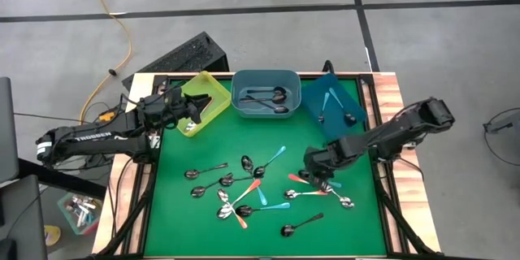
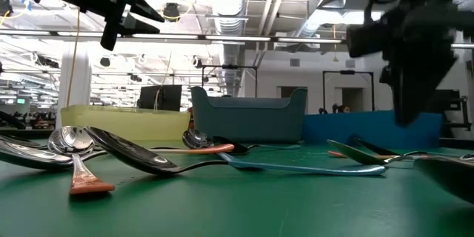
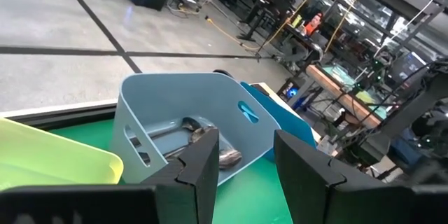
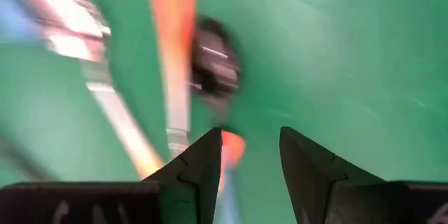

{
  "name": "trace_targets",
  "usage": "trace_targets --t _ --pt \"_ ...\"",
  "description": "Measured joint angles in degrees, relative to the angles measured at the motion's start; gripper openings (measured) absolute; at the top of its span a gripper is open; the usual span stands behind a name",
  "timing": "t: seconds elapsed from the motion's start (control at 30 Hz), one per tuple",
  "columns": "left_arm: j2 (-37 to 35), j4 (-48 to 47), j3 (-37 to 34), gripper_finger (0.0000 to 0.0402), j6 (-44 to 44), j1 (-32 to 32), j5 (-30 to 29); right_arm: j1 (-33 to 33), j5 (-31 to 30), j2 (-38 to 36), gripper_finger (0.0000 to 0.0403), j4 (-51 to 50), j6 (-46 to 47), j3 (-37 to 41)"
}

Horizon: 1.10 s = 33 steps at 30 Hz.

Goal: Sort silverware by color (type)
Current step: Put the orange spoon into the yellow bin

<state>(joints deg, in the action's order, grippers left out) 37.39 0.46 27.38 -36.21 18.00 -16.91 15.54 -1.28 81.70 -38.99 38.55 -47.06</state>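
Observation:
Several spoons (image 1: pixel 244 188) with orange, teal or dark handles lie flat on the green mat (image 1: pixel 175 211). My right gripper (image 1: pixel 322 182) points down, open, just above the right-hand cluster. In the right wrist view (image 4: pixel 250 140) an orange handle (image 4: pixel 171 56) and a dark spoon bowl (image 4: pixel 215 63) lie blurred below its fingers. My left gripper (image 1: pixel 195 114) hangs open and holds nothing over the yellow bin (image 1: pixel 205 97); in its wrist view (image 3: pixel 245 147) it faces the grey-blue bin (image 3: pixel 189 105).
Three bins stand along the mat's far edge. The yellow one is at the left. The grey-blue one (image 1: pixel 266 93) in the middle holds dark spoons. The blue one (image 1: pixel 333 106) at the right holds teal-handled spoons. A wooden frame (image 1: pixel 390 130) borders the mat.

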Motion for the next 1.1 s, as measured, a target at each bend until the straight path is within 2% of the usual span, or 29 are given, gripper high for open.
trace_targets --t 0.17,0.3,0.57,0.8,1.1 --pt "-0.01 -0.18 0.00 0.0121 -0.04 0.00 0.61 2.91 0.02 -1.28 0.0156 -3.36 8.17 0.06" --pt "0.00 -0.23 0.00 0.0121 1.35 0.00 0.61 7.46 3.97 -0.80 0.0156 -6.12 16.27 0.05" --pt "0.00 -0.23 0.00 0.0121 2.54 0.00 0.61 16.87 5.70 -0.81 0.0156 -5.33 29.48 0.03" --pt "0.00 -0.21 0.00 0.0121 2.99 0.00 0.61 20.71 5.05 0.12 0.0156 -3.35 34.30 3.11" --pt "0.01 -0.21 -0.02 0.0121 2.87 0.00 0.63 20.80 6.23 0.12 0.0156 0.54 35.12 8.23"
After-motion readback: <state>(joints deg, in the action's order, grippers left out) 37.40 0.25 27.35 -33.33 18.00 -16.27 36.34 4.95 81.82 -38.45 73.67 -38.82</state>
